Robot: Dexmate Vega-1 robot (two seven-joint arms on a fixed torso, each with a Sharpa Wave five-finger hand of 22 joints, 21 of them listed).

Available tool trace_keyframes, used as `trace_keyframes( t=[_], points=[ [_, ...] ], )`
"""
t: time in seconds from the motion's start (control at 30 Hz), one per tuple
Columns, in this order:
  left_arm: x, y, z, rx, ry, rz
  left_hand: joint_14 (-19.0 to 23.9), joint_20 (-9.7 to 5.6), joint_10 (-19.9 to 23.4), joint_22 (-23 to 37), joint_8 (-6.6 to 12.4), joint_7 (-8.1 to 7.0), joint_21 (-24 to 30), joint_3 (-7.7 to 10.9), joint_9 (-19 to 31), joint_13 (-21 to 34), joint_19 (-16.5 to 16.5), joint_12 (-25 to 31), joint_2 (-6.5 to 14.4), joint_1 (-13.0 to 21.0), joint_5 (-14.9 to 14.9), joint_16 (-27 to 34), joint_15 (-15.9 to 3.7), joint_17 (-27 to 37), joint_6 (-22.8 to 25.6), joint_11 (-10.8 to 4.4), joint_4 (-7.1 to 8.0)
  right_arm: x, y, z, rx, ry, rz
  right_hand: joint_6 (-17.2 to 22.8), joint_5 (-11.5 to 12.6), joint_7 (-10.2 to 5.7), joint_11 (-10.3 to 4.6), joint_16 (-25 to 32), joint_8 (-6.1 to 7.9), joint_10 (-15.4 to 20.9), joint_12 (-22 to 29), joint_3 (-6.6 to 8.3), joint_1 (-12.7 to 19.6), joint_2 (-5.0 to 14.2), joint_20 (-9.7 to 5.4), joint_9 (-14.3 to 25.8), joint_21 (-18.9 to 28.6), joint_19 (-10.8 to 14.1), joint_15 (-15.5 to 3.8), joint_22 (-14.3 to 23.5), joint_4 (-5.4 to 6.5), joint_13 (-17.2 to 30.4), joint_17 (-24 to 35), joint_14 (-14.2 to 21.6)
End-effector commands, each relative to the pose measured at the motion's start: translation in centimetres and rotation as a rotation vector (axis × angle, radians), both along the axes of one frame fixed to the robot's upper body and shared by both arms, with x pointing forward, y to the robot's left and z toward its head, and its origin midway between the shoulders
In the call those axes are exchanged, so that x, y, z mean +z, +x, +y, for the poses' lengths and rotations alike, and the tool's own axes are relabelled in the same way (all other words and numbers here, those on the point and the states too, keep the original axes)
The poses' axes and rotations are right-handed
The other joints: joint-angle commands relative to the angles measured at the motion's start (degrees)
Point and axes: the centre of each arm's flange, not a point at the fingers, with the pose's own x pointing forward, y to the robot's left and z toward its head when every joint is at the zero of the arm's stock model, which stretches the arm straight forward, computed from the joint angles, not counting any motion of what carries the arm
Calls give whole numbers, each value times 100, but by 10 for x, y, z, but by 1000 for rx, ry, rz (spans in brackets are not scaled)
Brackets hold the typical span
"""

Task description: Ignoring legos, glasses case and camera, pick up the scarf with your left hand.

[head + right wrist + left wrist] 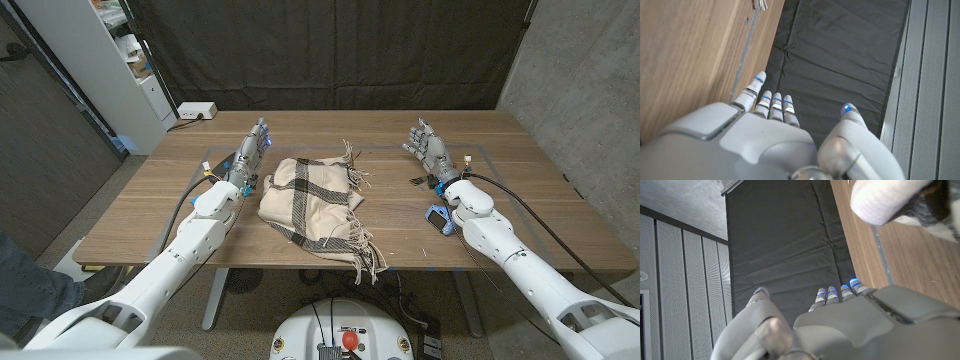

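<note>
Against a black curtain, the wooden table (330, 130) held the folded plaid scarf (310, 205) untouched at its middle, so the pickup was all left to do, the left hand (250, 155) empty and spread just beside it and the right hand (428, 148) likewise empty well apart, while the left wrist view showed only a blurred corner of cloth.

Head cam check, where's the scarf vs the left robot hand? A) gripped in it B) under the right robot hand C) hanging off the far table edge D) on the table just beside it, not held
D: the scarf lies folded on the table right beside the left robot hand, whose fingers hold nothing.
</note>
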Motion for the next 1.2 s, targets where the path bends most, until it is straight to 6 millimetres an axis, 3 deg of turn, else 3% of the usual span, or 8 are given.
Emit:
trace_keyframes(
  t=[0.03,0.57,1.2],
  points=[
    [1,-2,2,5,0,4,-150,-2,-39,28,26,45,21,23,14,31,-293,32,7,67,26,31,13,11,-1,4,-1,5,-2,-12,-29,4,-6,46,23,11,35,32,21,22,24,36,43,-3,-1,26,25,34,58,23,-2,18,16,-4],
    [-4,-4,1,4,3,2,-153,19,-28,32,29,50,-31,12,15,31,-280,36,26,70,11,35,22,12,9,8,-18,3,-4,-15,-33,5,-4,56,27,2,31,34,19,23,20,26,34,5,3,26,-1,34,56,24,-3,18,-3,0],
    [-2,-23,7,24,42,-22,-166,58,-33,37,24,47,-102,-3,15,31,-264,32,54,73,-11,32,42,12,-2,6,-42,-3,-6,-20,-35,14,3,72,33,-11,27,33,18,38,20,17,28,15,12,25,-27,36,59,25,-7,19,-23,-4]
  ],
)
